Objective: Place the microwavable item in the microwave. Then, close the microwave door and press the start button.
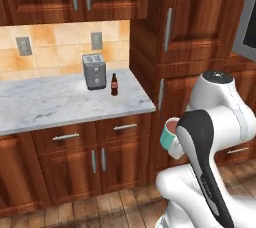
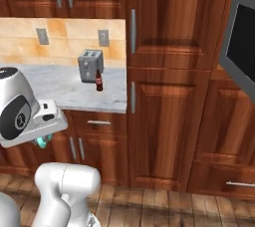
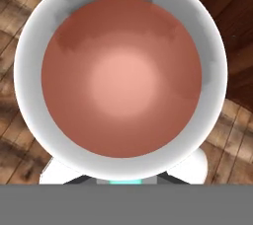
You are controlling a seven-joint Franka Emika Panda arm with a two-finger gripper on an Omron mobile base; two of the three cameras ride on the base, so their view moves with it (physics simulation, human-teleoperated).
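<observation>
Mug (image 1: 170, 137): lifted off the desk (image 1: 60, 99), carried by the arm.
Fingers: pinching the mug.
Left: microwave (image 2: 241, 42) placement, door, start.

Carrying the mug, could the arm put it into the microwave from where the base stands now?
Probably not yet. The mug hangs in the claw beside the arm, above the floor, and the microwave sits high at the far right edge, beyond the tall cabinet.

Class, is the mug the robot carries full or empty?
Full. The hand view looks straight down into the mug: brown liquid fills it nearly to the white inner rim. The left base view shows the same brown surface at its top.
</observation>
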